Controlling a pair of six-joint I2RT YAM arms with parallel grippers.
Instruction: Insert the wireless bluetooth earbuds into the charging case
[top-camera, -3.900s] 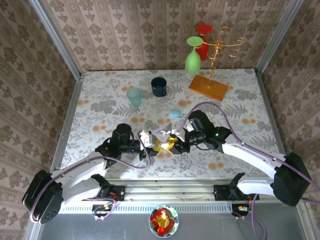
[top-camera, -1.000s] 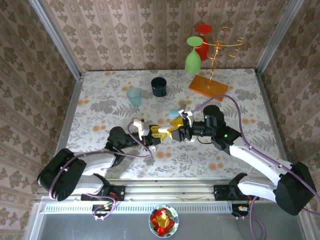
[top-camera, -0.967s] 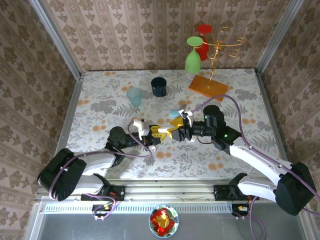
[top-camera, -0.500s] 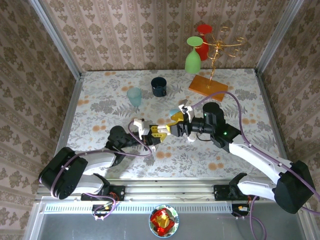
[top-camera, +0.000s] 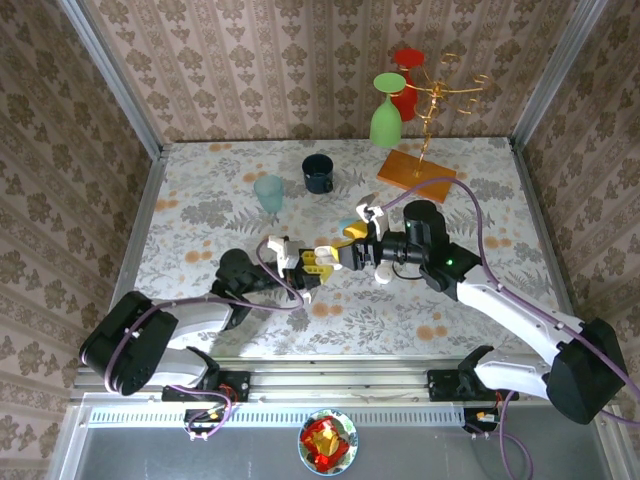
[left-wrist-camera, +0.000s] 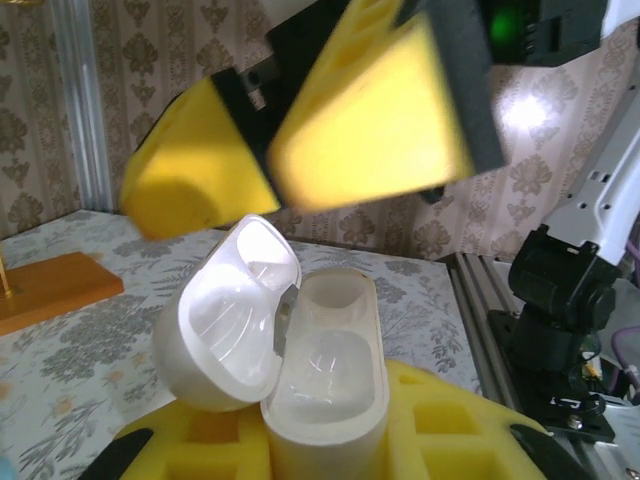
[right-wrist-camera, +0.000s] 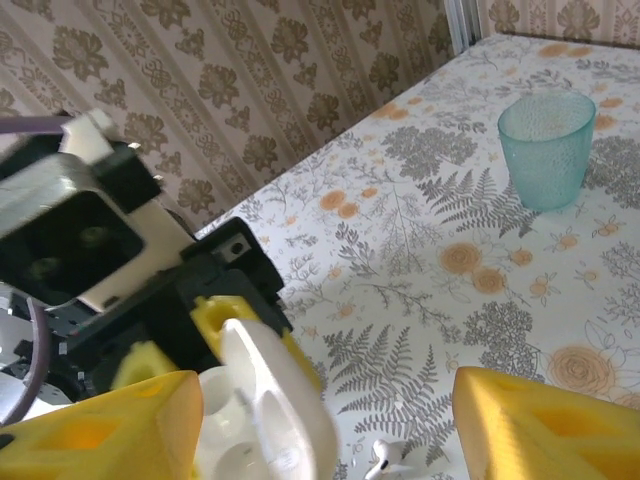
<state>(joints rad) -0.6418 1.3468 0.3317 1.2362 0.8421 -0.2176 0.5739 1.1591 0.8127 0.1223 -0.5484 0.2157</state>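
My left gripper (left-wrist-camera: 325, 445) is shut on the white charging case (left-wrist-camera: 325, 400), which stands upright between its yellow pads. The lid (left-wrist-camera: 225, 330) is swung open to the left. I cannot tell whether the glossy cavities hold anything. In the top view the case (top-camera: 325, 253) is in the middle of the table at the left gripper (top-camera: 308, 264). My right gripper (top-camera: 356, 240) hovers just above it, open, and its yellow fingers (left-wrist-camera: 370, 130) fill the upper left wrist view. The right gripper (right-wrist-camera: 325, 430) straddles the open lid (right-wrist-camera: 280, 400) with nothing held. One white earbud (right-wrist-camera: 385, 460) lies on the table below.
A teal cup (top-camera: 268, 192) and a dark blue mug (top-camera: 318, 173) stand toward the back. At the back right a wooden-based gold stand (top-camera: 417, 170) carries a green glass and a red one. A bowl (top-camera: 327, 442) sits in front of the arm bases. The teal cup (right-wrist-camera: 546, 148) shows upper right.
My right gripper has opened wider and shifted a little up and toward the far side. The left gripper has raised and turned the case a little.
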